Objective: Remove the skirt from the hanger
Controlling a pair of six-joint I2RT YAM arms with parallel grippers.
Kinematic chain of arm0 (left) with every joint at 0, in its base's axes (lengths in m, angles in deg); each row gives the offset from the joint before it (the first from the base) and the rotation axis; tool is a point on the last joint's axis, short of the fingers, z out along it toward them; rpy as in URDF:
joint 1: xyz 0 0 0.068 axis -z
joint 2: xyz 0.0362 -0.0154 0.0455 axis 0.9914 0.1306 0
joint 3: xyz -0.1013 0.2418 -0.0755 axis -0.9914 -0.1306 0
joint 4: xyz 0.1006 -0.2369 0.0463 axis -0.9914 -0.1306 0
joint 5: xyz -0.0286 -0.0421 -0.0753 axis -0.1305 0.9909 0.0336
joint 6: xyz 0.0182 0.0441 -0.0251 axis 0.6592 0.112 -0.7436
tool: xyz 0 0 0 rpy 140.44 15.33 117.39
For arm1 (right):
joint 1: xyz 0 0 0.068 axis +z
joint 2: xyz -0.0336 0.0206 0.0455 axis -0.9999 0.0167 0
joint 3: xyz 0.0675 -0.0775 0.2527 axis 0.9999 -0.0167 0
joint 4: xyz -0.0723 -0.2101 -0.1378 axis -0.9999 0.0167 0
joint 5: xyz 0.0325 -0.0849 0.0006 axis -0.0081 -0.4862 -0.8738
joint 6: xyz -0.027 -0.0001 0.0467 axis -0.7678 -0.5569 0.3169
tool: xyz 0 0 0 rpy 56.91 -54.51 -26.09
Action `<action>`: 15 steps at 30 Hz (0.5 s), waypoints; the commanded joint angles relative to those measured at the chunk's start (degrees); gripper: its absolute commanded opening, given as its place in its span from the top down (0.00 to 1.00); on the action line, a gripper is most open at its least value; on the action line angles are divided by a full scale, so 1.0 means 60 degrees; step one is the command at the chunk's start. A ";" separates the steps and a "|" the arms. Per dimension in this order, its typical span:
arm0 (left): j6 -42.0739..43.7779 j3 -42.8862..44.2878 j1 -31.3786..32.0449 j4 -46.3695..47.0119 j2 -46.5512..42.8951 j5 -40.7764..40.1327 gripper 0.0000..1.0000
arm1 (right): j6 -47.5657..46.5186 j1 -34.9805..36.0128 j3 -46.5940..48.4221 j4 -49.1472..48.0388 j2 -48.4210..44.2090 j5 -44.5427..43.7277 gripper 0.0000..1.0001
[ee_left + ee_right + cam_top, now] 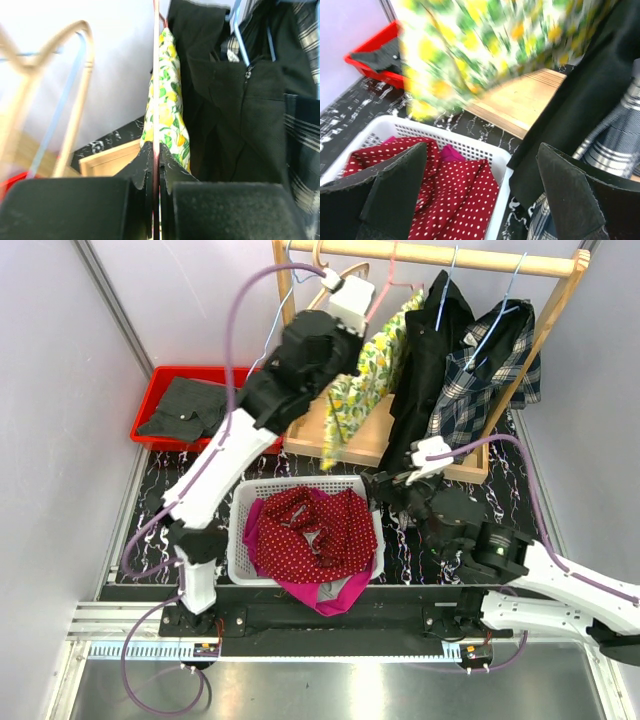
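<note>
Skirt [362, 380]: white, lemon-and-leaf print, hangs full length beside black garment [425, 370], hem near wooden base [305, 430]. Hanger [156, 60]: thin pink wire, hooked over rail [440, 255], skirt on it.

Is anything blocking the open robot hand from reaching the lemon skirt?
Nothing visible does. The right gripper is open and the skirt hangs ahead of it; the black coat hangs beside, to the right, not between them.

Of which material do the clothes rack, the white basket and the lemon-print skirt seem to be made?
Clothes rack: pale, unpainted wood, matte.
White basket: moulded plastic, judging by its lattice walls.
Lemon-print skirt: thin printed cloth hanging in soft folds; fibre unclear.
</note>
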 commanded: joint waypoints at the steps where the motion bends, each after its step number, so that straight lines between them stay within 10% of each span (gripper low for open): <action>1: 0.0161 0.0385 -0.0027 0.0497 -0.1654 -0.0221 1.00 | -0.0751 0.0053 -0.0009 -0.1403 0.0909 -0.0412 0.00; 15: 0.0118 -0.1329 -0.0027 0.0291 -0.3106 -0.0397 1.00 | -0.1981 -0.0094 0.1645 -0.4245 0.3341 0.0876 0.00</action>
